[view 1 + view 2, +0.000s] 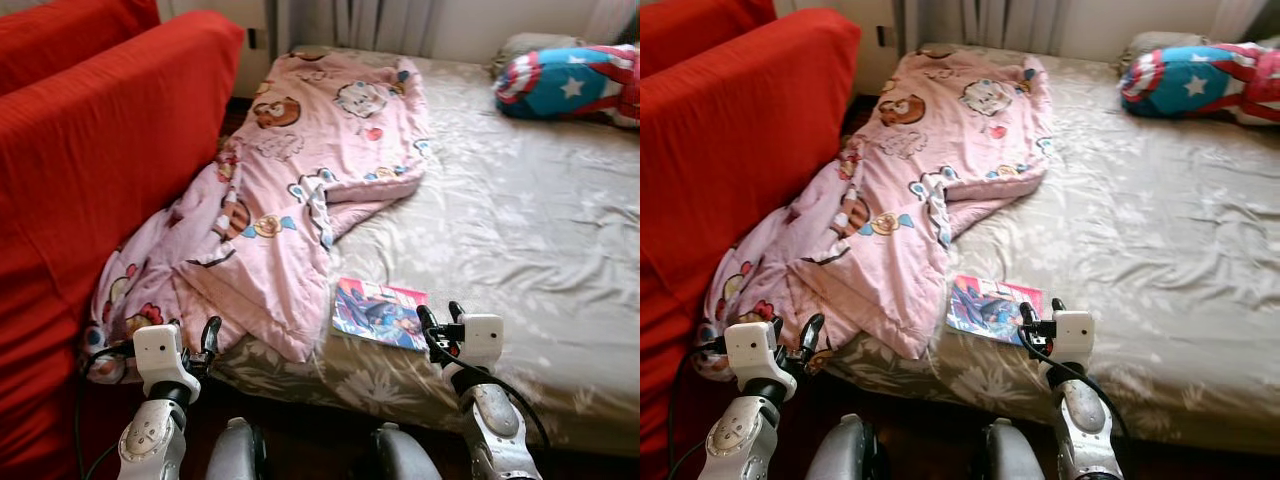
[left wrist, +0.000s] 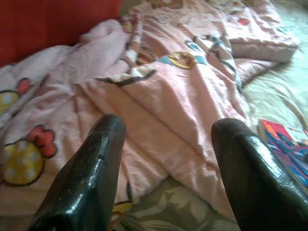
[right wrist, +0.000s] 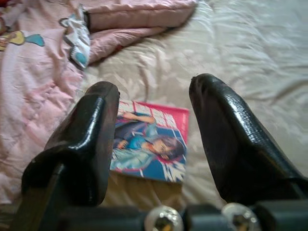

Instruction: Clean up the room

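Tidying looks barely begun. Right gripper [image 3: 154,139] has its fingers spread, with the book [image 3: 149,147] lying on the bed [image 1: 520,230] just beyond them, untouched. Left gripper [image 2: 166,168] is spread too, facing the crumpled pink blanket [image 2: 163,86], probably still unfolded.

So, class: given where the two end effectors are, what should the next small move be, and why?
Probably ease the right end effector forward and down onto the comic book: its fingers are open and the book lies loose on the bed just ahead, beside the pink blanket.
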Controlling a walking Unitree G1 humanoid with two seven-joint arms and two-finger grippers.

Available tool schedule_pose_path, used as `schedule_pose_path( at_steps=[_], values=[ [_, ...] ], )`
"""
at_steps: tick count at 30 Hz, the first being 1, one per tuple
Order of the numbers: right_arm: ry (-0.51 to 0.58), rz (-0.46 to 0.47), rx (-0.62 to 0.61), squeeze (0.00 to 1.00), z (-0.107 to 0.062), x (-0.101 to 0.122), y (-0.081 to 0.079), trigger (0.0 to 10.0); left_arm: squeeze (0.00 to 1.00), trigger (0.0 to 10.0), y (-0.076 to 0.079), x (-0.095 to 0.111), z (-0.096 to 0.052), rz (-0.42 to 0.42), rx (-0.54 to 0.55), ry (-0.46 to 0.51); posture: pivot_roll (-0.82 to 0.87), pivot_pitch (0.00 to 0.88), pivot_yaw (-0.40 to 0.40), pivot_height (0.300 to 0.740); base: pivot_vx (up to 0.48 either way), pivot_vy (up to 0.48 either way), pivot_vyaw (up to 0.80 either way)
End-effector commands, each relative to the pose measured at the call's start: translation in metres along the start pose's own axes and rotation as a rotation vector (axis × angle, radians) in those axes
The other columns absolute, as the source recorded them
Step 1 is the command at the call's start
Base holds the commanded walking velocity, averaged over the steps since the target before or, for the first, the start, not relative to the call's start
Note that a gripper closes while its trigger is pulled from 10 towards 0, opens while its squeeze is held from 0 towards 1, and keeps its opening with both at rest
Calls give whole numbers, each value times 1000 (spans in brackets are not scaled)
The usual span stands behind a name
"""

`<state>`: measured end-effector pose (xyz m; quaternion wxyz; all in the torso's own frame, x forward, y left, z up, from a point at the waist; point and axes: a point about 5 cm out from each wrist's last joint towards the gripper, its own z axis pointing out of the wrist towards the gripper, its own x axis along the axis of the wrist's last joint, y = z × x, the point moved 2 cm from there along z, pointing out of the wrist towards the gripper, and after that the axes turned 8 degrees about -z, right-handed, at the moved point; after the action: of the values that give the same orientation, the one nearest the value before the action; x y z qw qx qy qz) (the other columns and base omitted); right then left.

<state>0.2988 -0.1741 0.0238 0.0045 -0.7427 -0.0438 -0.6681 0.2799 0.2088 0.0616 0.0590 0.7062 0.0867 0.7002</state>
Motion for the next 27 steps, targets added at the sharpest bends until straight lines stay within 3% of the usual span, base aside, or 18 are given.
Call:
schedule_pose_path(
  at_steps=[1, 27],
  values=[
    [-1, -4, 5, 0, 2, 1, -1, 10000, 0, 10000, -4, -12, -8, -12, 17, -50, -80, 198, -38, 645, 0, 0, 0],
    [-32, -5, 9, 0, 3, -5, -4, 10000, 0, 10000, -2, -13, -10, -4, 1, -67, -77, 211, -29, 630, 0, 0, 0]
  ],
)
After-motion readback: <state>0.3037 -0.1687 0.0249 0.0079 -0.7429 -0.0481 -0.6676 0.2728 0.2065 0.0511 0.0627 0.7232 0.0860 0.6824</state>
